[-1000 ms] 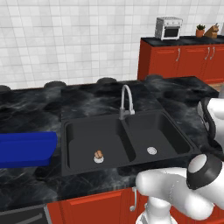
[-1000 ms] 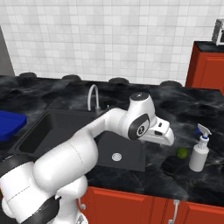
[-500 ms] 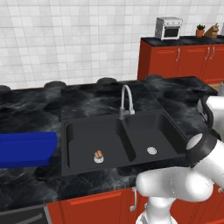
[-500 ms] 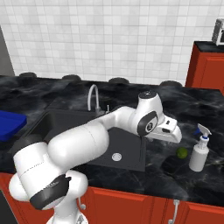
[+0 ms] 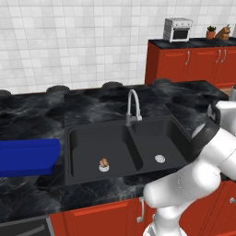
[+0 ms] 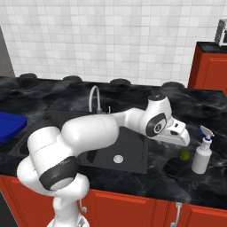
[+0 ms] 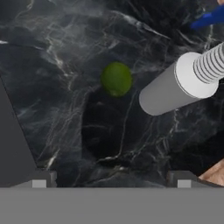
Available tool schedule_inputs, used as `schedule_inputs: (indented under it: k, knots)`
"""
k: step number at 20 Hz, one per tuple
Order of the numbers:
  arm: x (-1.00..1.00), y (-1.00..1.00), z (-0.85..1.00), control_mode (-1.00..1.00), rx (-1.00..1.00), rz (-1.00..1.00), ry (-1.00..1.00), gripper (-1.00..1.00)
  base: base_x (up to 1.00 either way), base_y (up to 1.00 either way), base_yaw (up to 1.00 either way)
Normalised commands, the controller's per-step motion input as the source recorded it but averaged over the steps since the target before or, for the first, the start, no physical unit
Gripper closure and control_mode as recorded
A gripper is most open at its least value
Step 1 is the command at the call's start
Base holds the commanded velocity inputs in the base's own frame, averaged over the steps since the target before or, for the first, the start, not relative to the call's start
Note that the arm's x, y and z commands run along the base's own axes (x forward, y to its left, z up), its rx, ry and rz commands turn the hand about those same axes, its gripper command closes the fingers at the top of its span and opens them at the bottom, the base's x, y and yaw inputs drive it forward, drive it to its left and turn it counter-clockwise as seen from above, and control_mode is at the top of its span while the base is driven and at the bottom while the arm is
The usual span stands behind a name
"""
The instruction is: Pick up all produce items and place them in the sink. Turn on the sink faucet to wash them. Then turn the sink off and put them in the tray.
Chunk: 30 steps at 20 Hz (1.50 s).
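since a second ago the arm has swung further right across the counter, so the gripper (image 6: 185, 141) now hangs above the dark green ball (image 6: 184, 154) instead of short of it, just right of the sink. its jaws stand wide and released, holding nothing; in the hand view the two finger tips (image 7: 39, 180) sit spread at the bottom with bare marble between them.

to do this pick well, i judge the hand should first centre over the ball (image 7: 116, 78), which lies ahead of the tips and a little to one side in the hand view, then come straight down and close low on its sides, since a round thing can squirt out of a shallow pinch.

the spray bottle (image 6: 202, 151) stands just right of the ball on the counter, near enough that one finger could knock it; in the hand view its grey body (image 7: 175, 87) lies close beside the ball but apart from it.

further left, the tan-brown lumpy piece (image 5: 104, 162) already rests by the drain of the left basin of the sink (image 5: 92, 133). the sink faucet (image 5: 132, 107) stands behind the divider with no water visible, and the tray (image 5: 27, 156) waits on the counter at far left, well apart.
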Motion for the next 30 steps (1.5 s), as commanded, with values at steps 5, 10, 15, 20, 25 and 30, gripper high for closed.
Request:
schedule_inputs:
  k: [5, 10, 15, 20, 25, 30]
  knots:
    - [0.26, -0.14, -0.25, -1.0, 0.01, -0.07, 0.01, -1.0, 0.0, 0.0, 0.0]
    - [0.35, -0.03, -0.17, -1.0, 0.0, -0.1, 0.0, -1.0, 0.0, 0.0, 0.0]
    - [0.29, -0.04, -0.13, -1.0, 0.01, -0.1, 0.0, -1.0, 0.0, 0.0, 0.0]
    - [0.13, -0.1, -0.14, -1.0, 0.03, -0.14, 0.0, -1.0, 0.0, 0.0, 0.0]
    - [0.12, -0.04, -0.13, -1.0, 0.02, -0.17, 0.0, -1.0, 0.0, 0.0, 0.0]
    - [0.11, -0.08, -0.1, -1.0, 0.01, -0.19, -0.02, -1.0, 0.0, 0.0, 0.0]
